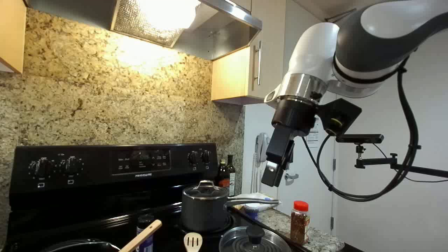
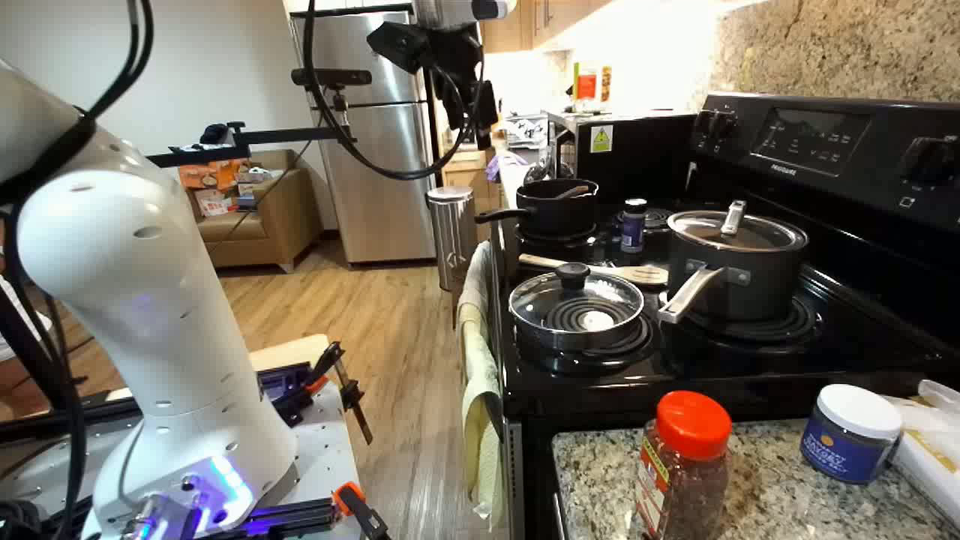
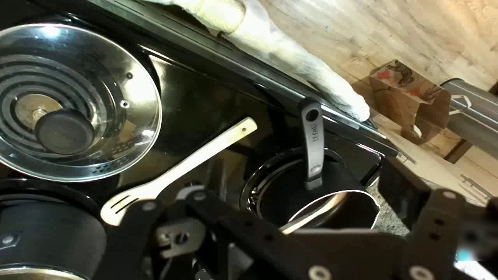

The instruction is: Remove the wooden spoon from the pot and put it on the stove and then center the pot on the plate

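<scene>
Two pots stand on the black kitchen range [image 2: 720,375], whose raised back panel [image 1: 94,168] bears four knobs [image 1: 42,168]: an open, round black pot [image 2: 551,214] with one long handle, and a dark grey, straight-walled saucepan [image 1: 204,213] under a glass lid [image 2: 765,232]. Two wooden utensils show. The light-tan wooden spoon [image 1: 141,237] leans inside the open pot, its plain straight handle sticking out past the rim. The pale wooden turner [image 3: 186,165] with the slotted head lies flat on the range, between the open pot and a second glass lid [image 2: 577,307], round, metal-rimmed and black-knobbed, which rests over a coil burner [image 2: 634,345].

One black two-fingered gripper [image 1: 274,175] hangs in the air, well above the range and apart from the spoon; its jaws stand wide open.

On the speckled granite counter [image 2: 600,465] stand two seasoning containers, a red-capped plastic bottle [image 2: 682,480] and a squat blue jar [image 2: 851,442] with a white cap.

In the wrist view the open pot's handle reaches the range's front edge, where pale cloth [image 2: 480,390] hangs. Bare, glossy black surface runs between the turner and that edge; the turner's slotted end is near the saucepan.
</scene>
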